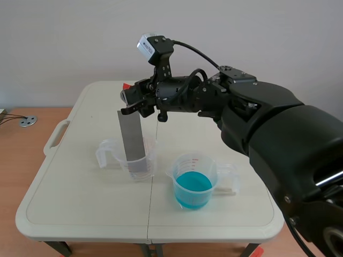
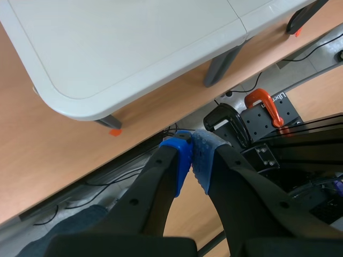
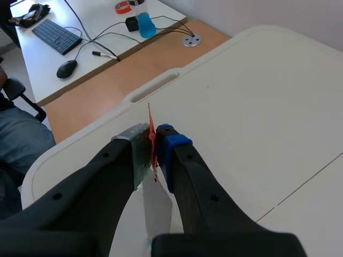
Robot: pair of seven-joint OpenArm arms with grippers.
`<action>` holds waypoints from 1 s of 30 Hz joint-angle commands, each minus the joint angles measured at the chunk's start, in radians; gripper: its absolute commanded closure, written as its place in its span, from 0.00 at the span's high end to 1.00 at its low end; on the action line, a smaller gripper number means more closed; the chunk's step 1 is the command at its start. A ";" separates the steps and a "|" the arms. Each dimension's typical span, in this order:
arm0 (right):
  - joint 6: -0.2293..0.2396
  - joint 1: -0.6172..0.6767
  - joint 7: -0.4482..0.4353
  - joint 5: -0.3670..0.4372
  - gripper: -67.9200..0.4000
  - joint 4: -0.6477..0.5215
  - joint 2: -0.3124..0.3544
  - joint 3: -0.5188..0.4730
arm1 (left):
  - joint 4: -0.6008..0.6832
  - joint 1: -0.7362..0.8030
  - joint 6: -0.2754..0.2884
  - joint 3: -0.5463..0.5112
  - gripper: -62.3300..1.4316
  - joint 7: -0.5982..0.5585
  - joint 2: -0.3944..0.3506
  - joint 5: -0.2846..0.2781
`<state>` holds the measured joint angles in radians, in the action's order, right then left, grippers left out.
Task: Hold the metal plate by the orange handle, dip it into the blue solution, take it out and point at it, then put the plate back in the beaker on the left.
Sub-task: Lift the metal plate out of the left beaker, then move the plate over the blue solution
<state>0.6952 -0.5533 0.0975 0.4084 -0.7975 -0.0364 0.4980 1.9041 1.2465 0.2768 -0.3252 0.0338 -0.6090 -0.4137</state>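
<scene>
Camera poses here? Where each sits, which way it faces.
Scene: between the arms, facing across the table; right arm holds the metal plate in the left beaker.
Left wrist: on its arm, looking past the shut left gripper at the table's corner and floor.
Right wrist: looking past the right gripper, shut on the orange handle, across the table.
Shared: scene and right wrist both show the metal plate.

The metal plate [image 1: 131,134], a long grey strip, is held nearly upright by its orange handle [image 3: 150,124], its lower end set inside the clear left beaker [image 1: 109,152]. Just beside it, a second beaker [image 1: 197,162] is part-filled with blue solution [image 1: 193,184].
</scene>
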 commanded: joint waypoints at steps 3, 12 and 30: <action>0.045 -0.021 -0.027 0.011 0.03 -0.030 -0.006 0.001 | 0.006 -0.003 -0.002 -0.005 0.05 -0.010 0.008 -0.009; 0.050 0.040 -0.029 -0.005 0.03 -0.124 -0.005 0.001 | 0.006 -0.003 -0.002 -0.004 0.05 -0.010 0.008 -0.009; 0.050 0.179 -0.022 -0.186 0.03 -0.433 0.000 -0.041 | 0.006 -0.003 -0.001 -0.004 0.05 -0.010 0.008 -0.009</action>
<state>0.7338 -0.3550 0.0879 0.2115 -1.2057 -0.0360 0.4614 1.9041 1.2465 0.2768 -0.3252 0.0338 -0.6090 -0.4137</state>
